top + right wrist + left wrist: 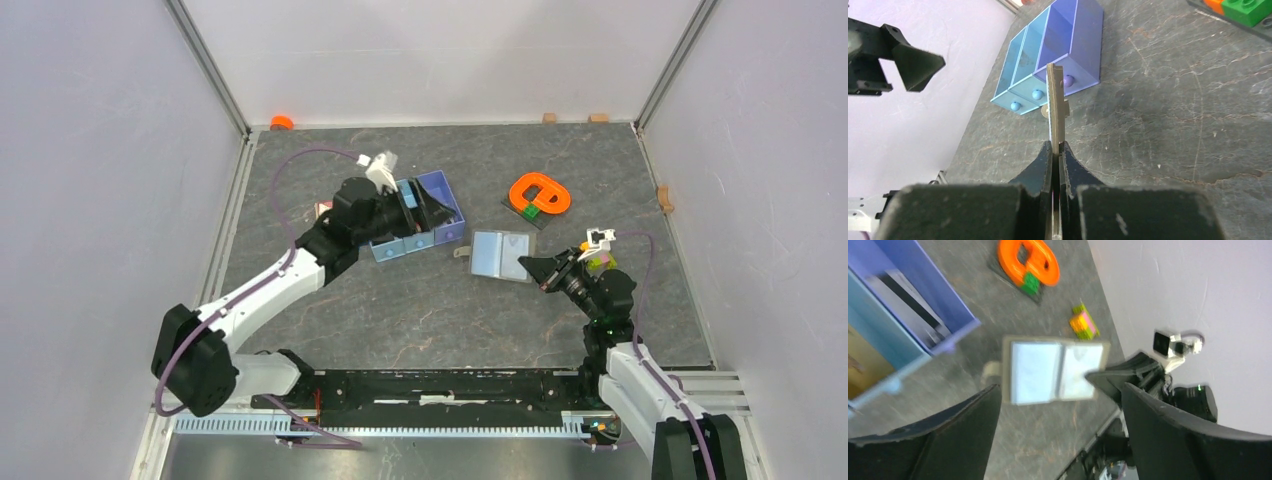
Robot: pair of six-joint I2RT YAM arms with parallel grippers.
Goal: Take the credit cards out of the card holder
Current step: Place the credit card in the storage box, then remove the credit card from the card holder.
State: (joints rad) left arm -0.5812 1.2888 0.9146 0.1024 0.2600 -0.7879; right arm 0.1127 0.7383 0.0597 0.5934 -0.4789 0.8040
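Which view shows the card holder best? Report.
Left wrist: the card holder spreads open, both pale panels large, though blurred. Top external shows it small; right wrist sees only its edge, in the right end effector.

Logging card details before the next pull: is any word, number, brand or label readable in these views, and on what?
No text can be read.
The card in the purple end of the tray shows only a dark stripe; any print is too blurred.
The card holder, clamped in the jaws of the right gripper, shows plain pale panels, nothing legible.
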